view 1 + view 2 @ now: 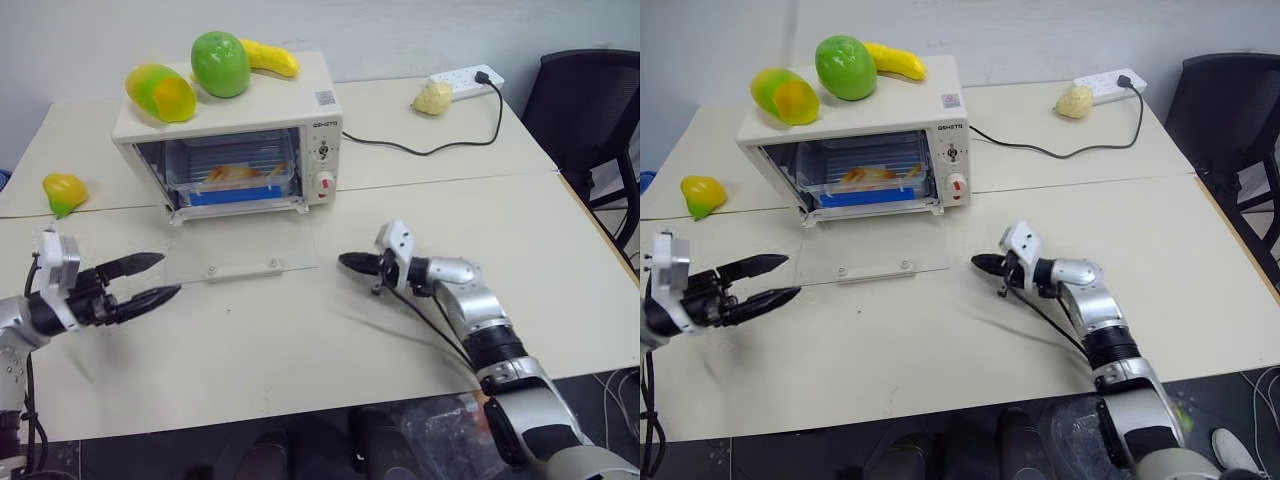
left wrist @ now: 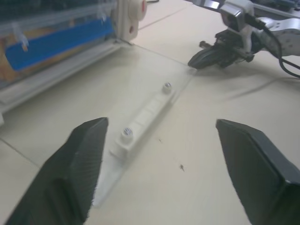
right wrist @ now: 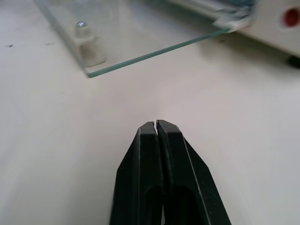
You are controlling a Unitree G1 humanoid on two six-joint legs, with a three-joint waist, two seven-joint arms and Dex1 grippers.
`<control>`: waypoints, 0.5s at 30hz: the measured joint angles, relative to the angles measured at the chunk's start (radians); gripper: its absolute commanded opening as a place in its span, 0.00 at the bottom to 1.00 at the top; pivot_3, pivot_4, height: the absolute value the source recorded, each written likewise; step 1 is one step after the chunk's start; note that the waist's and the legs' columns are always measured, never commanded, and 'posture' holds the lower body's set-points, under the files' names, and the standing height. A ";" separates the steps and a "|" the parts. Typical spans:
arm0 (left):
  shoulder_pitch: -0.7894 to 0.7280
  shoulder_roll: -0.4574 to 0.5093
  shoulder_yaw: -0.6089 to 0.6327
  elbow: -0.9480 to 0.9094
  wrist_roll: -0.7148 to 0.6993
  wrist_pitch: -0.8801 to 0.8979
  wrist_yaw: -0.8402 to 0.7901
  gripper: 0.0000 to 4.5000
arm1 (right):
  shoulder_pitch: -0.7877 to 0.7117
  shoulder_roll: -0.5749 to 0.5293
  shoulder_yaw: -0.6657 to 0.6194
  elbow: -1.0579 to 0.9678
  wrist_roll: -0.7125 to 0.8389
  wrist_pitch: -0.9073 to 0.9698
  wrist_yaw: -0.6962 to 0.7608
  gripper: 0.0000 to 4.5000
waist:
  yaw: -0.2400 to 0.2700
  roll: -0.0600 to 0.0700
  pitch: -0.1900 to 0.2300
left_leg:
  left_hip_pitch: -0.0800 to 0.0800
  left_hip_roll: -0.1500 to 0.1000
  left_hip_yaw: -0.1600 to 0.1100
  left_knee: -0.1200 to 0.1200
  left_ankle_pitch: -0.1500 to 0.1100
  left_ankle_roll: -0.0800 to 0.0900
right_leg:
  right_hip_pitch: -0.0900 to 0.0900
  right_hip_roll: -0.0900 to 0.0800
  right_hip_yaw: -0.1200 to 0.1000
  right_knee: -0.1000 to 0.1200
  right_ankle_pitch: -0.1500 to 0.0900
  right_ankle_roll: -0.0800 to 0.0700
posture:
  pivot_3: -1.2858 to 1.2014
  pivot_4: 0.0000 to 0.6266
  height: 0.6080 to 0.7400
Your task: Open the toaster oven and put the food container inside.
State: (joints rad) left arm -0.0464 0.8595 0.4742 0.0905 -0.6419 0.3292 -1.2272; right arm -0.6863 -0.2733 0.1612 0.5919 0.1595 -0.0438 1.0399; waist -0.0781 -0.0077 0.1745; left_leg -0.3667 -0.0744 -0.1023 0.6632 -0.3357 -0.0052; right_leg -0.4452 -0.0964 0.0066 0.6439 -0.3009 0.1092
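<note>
Container already sits inside: the food container (image 1: 235, 172), yellow sticks and blue strip visible, rests on the toaster oven (image 1: 230, 140) rack, glass door (image 1: 240, 258) flat down. Left gripper (image 1: 150, 280) spread wide before that door, right gripper (image 1: 352, 264) pinched together beside it; keep both clear, I'd say.

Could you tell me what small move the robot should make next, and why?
Probably bring the shut right tool under the near edge of the glass door and lift it closed. The food container already sits inside the toaster oven, the door lies flat on the table, and the open left tool holds nothing.
</note>
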 measured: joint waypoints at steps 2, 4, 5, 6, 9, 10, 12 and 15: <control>0.016 -0.009 0.023 -0.001 -0.002 -0.003 0.003 1.00 | -0.029 0.042 0.016 0.041 -0.004 -0.025 0.021 0.02 | 0.001 0.000 0.000 | 0.000 0.000 0.000 0.000 0.000 0.000 | 0.000 0.000 0.000 0.000 0.000 0.000 | 0.52 0.24 1.00; 0.030 -0.026 0.054 -0.004 -0.010 -0.005 0.017 1.00 | -0.046 0.078 0.020 0.066 -0.004 -0.045 0.032 0.02 | 0.001 0.000 0.000 | 0.000 0.000 -0.001 0.000 0.000 0.000 | 0.000 0.000 -0.001 0.001 0.000 0.000 | 0.52 0.24 1.00; 0.048 -0.036 0.071 -0.008 -0.016 -0.006 0.027 1.00 | -0.055 0.095 0.018 0.077 0.000 -0.054 0.035 0.02 | 0.001 0.000 0.000 | -0.001 0.000 -0.001 0.000 0.000 0.000 | 0.000 0.000 -0.001 0.001 0.000 0.000 | 0.52 0.24 1.00; 0.063 -0.043 0.081 -0.011 -0.020 -0.006 0.034 1.00 | -0.060 0.106 0.013 0.080 0.008 -0.062 0.035 0.02 | 0.000 0.000 0.000 | -0.001 0.000 -0.001 0.000 0.000 0.000 | 0.000 0.000 -0.001 0.001 0.000 0.000 | 0.52 0.24 1.00; 0.113 -0.086 0.128 -0.047 -0.038 -0.003 0.068 1.00 | -0.080 0.137 -0.042 0.074 0.061 -0.071 0.035 0.02 | 0.001 0.000 0.000 | -0.001 0.000 -0.001 0.000 0.000 0.000 | 0.000 0.000 -0.001 0.001 0.000 0.000 | 0.52 0.24 1.00; 0.122 -0.098 0.145 -0.055 -0.045 -0.003 0.079 1.00 | -0.082 0.147 -0.064 0.062 0.085 -0.074 0.034 0.02 | 0.001 0.000 0.000 | -0.001 0.000 -0.001 0.000 0.000 0.000 | 0.000 0.000 -0.001 0.001 0.000 0.000 | 0.52 0.24 1.00; 0.147 -0.118 0.180 -0.083 -0.062 -0.002 0.111 1.00 | -0.081 0.175 -0.122 0.012 0.155 -0.072 0.026 0.02 | 0.002 0.000 0.000 | -0.001 0.000 -0.001 0.001 0.000 0.000 | 0.000 0.000 -0.001 0.001 0.000 0.000 | 0.52 0.24 1.00; 0.156 -0.151 0.213 -0.134 -0.074 -0.003 0.166 1.00 | -0.086 0.214 -0.212 -0.118 0.286 -0.032 -0.013 0.02 | 0.010 0.000 0.000 | -0.001 0.000 -0.001 0.001 0.000 0.000 | 0.000 0.000 -0.001 0.001 0.000 0.000 | 0.52 0.24 1.00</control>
State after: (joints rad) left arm 0.1095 0.7088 0.6874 -0.0434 -0.7159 0.3261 -1.0614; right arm -0.7722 -0.0591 -0.0507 0.4743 0.4459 -0.0753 1.0264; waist -0.0686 -0.0079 0.1744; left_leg -0.3681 -0.0741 -0.1036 0.6641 -0.3360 -0.0055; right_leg -0.4449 -0.0964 0.0055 0.6450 -0.3005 0.1088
